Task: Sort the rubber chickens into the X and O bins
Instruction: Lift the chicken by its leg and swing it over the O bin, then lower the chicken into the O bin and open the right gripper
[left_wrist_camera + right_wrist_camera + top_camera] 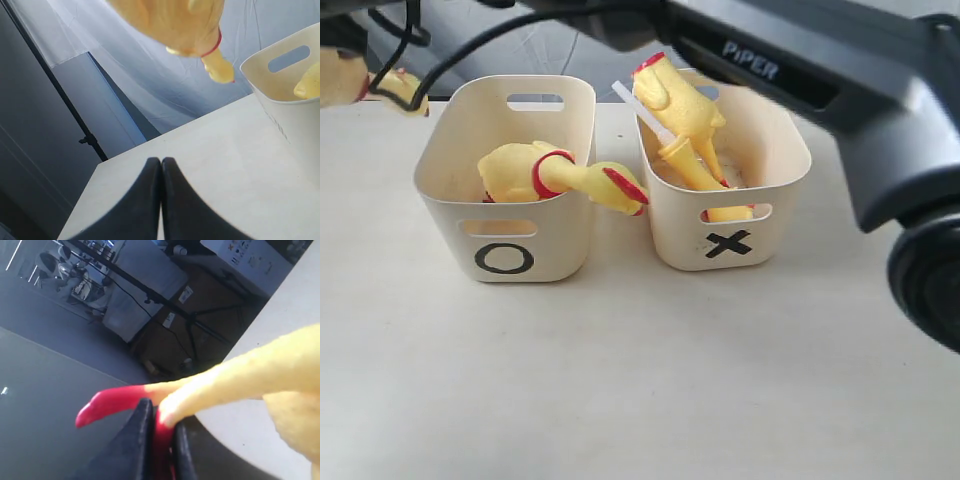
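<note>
My right gripper [161,425] is shut on the red foot [107,402] of a yellow rubber chicken. That chicken [682,105] hangs feet-up to the left of the O bin. A yellow neck piece [688,165] with a white tube [638,106] leans in the X bin. Another chicken [535,170] lies in the O bin [450,180], its red-combed head [625,188] drooping over the rim between the bins. My left gripper [161,170] is shut and empty over the table beside the O bin [280,107]. A blurred chicken [170,22] fills that view's edge.
Yellow parts of the held chicken hang at the far left by black cables [395,60]. The dark right arm [800,70] stretches across above both bins. The table's edge [125,152] lies close beyond the left fingers.
</note>
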Robot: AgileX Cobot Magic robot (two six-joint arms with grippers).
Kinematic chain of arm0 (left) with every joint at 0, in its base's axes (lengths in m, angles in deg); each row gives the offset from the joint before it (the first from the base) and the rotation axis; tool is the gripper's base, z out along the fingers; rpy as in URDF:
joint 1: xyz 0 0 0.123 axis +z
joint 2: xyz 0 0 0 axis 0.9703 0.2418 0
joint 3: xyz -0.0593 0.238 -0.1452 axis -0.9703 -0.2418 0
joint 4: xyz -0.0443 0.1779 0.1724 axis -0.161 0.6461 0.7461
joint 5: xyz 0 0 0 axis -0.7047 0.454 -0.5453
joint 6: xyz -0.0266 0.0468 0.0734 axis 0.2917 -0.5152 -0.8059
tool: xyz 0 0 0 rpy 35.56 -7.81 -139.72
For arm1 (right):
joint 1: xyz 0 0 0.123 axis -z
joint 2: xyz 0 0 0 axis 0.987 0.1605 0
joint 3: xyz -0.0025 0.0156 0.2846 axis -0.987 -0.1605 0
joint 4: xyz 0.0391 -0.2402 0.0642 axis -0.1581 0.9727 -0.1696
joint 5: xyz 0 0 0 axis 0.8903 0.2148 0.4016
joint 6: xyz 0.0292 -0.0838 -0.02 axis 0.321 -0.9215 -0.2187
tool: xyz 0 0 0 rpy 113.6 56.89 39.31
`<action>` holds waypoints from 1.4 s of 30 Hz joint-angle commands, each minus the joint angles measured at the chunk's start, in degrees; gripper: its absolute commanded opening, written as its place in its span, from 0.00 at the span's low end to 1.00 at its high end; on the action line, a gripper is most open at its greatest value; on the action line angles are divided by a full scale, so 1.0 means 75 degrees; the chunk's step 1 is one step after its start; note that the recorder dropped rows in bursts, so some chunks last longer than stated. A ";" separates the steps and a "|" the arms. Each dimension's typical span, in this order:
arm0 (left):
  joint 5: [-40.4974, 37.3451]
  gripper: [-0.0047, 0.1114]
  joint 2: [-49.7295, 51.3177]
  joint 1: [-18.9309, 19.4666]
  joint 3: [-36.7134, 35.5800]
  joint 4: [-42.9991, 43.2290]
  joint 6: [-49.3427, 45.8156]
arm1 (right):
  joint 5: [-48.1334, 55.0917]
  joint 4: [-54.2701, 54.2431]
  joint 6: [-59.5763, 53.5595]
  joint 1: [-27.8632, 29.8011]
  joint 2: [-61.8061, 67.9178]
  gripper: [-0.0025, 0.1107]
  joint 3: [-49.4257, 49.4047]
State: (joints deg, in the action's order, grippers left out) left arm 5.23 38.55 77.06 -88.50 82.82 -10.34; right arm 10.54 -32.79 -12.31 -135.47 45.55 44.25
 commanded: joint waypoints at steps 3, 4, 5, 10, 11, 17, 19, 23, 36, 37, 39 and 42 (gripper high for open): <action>0.0054 0.04 -0.0018 0.0010 0.0021 -0.0076 0.0018 | 0.0492 0.0395 -0.0161 0.0287 -0.0968 0.01 0.0048; 0.0054 0.04 -0.0018 0.0010 0.0021 -0.0076 0.0018 | 0.0707 0.0395 0.0086 0.0362 -0.1115 0.01 0.0048; 0.0054 0.04 -0.0018 0.0010 0.0021 -0.0076 0.0018 | 0.0783 0.0437 0.0135 0.0362 -0.1139 0.01 0.0048; 0.0054 0.04 -0.0018 0.0010 0.0021 -0.0076 0.0018 | 0.1464 0.2689 0.1603 0.0362 -0.1285 0.01 0.0033; 0.0054 0.04 -0.0018 0.0010 0.0021 -0.0076 0.0018 | 0.1576 0.2957 0.1639 0.0362 -0.1255 0.01 0.0033; 0.0054 0.04 -0.0018 0.0010 0.0021 -0.0076 0.0018 | 0.1686 0.3218 0.1719 0.0438 -0.1053 0.01 0.0033; 0.0054 0.04 -0.0018 0.0010 0.0021 -0.0076 0.0018 | 0.1744 0.3198 0.1734 0.0512 -0.0931 0.01 0.0033; 0.0054 0.04 -0.0018 0.0010 0.0021 -0.0076 0.0018 | 0.1724 0.3198 0.1795 0.0583 -0.0688 0.01 0.0033; 0.0054 0.04 -0.0018 0.0010 0.0021 -0.0076 0.0018 | 0.2116 0.5108 0.2995 0.0674 -0.0401 0.01 0.0033; 0.0054 0.04 -0.0018 0.0010 0.0021 -0.0076 0.0018 | 0.2167 0.5221 0.3008 0.0674 -0.0401 0.01 0.0033; 0.0054 0.04 -0.0018 0.0010 0.0021 -0.0076 0.0018 | 0.2247 0.5322 0.3008 0.0689 -0.0372 0.01 0.0033; 0.0054 0.04 -0.0018 0.0010 0.0021 -0.0076 0.0018 | 0.2282 0.5322 0.3255 0.0736 -0.0231 0.01 0.0033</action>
State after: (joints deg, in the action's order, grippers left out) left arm 5.32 38.55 77.06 -88.50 82.82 -10.34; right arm 28.11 6.04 10.75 -130.59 43.39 44.25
